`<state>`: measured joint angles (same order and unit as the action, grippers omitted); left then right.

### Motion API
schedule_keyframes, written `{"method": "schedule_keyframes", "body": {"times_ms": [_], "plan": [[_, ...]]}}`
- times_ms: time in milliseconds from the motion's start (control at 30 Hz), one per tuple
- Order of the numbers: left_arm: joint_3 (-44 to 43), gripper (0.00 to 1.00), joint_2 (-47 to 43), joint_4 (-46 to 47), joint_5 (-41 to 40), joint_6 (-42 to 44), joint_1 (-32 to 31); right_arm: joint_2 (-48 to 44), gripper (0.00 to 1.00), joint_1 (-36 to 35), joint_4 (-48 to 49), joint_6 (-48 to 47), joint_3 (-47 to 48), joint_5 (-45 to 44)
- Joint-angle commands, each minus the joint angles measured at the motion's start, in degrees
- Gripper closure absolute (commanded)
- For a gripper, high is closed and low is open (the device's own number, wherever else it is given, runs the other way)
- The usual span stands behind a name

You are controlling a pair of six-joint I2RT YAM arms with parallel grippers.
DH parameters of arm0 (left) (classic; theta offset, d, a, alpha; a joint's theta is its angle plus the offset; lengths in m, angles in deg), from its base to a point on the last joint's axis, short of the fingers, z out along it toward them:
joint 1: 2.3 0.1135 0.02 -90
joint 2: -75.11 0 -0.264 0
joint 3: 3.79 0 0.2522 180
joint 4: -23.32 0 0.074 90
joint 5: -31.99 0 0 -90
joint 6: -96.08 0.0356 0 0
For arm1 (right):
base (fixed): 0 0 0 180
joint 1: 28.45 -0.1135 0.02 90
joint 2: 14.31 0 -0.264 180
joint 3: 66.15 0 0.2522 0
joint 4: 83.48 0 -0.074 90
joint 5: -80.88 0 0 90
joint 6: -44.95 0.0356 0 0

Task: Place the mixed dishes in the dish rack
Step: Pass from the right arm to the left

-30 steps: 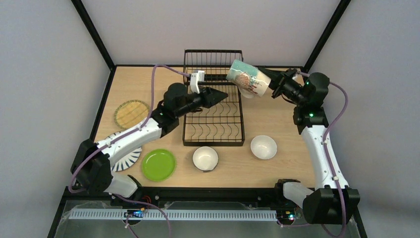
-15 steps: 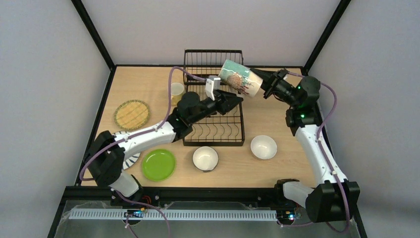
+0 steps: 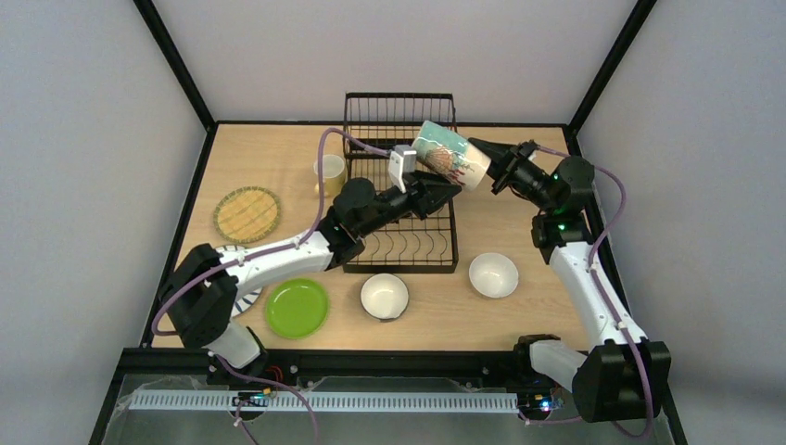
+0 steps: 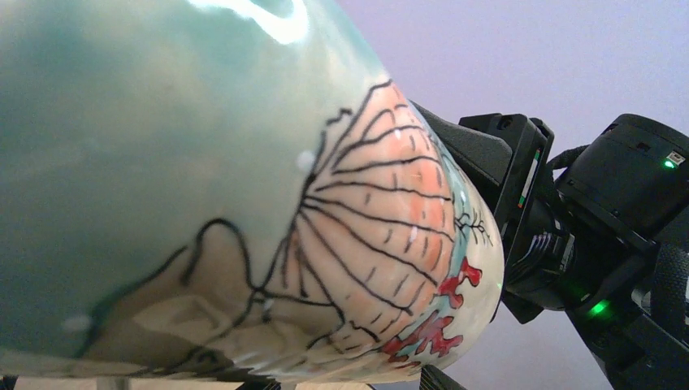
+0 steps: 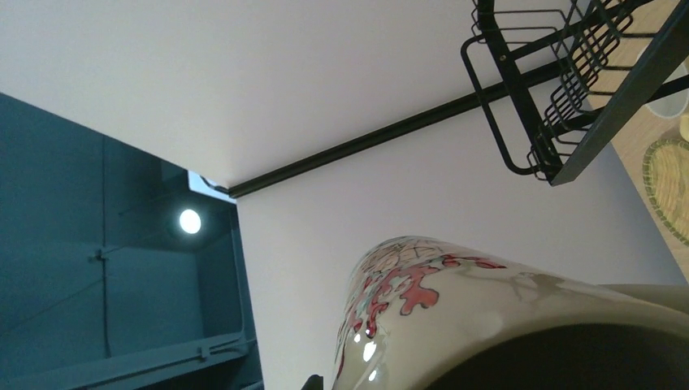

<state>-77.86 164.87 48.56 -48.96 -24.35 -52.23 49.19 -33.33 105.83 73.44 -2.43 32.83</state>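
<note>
My right gripper (image 3: 489, 166) is shut on a teal and cream painted cup (image 3: 450, 155) with a coral pattern. It holds the cup tilted in the air over the back end of the black wire dish rack (image 3: 400, 236). My left gripper (image 3: 443, 191) is open just under the cup, which fills the left wrist view (image 4: 244, 203). A pale yellow mug (image 3: 330, 171), a tan woven-look plate (image 3: 247, 213), a lime green plate (image 3: 297, 308) and two white-inside bowls (image 3: 384, 296) (image 3: 493, 274) sit on the table. The striped plate (image 3: 243, 298) is mostly hidden under my left arm.
The rack's taller basket end (image 3: 399, 116) stands at the back near the wall, and its corner shows in the right wrist view (image 5: 569, 97). Black frame posts rise at the table's back corners. My left arm lies across the rack's left side.
My left arm has swung right and reached up under the cup, uncovering the yellow mug. My right gripper has carried the cup a little left, toward the rack.
</note>
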Motion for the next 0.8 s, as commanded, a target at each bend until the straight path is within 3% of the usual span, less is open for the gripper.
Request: {"method": "schedule_keyframes", "body": {"times_ms": [0, 400, 767], "plan": [[2.1, 0.01, -3.1, 5.6, -1.1, 2.2, -0.3, -2.2, 1.0, -0.5, 7.9, 10.1, 0.3, 1.1], [9.6, 0.01, -15.7, -5.4, -5.7, 7.7, -0.3, 0.7, 1.0, -0.5, 9.1, 8.4, 4.2, 1.3], [11.1, 0.01, -13.2, -5.2, -9.5, 12.1, -0.2, 0.5, 1.0, -0.5, 8.6, 10.1, 5.1, 1.9]]}}
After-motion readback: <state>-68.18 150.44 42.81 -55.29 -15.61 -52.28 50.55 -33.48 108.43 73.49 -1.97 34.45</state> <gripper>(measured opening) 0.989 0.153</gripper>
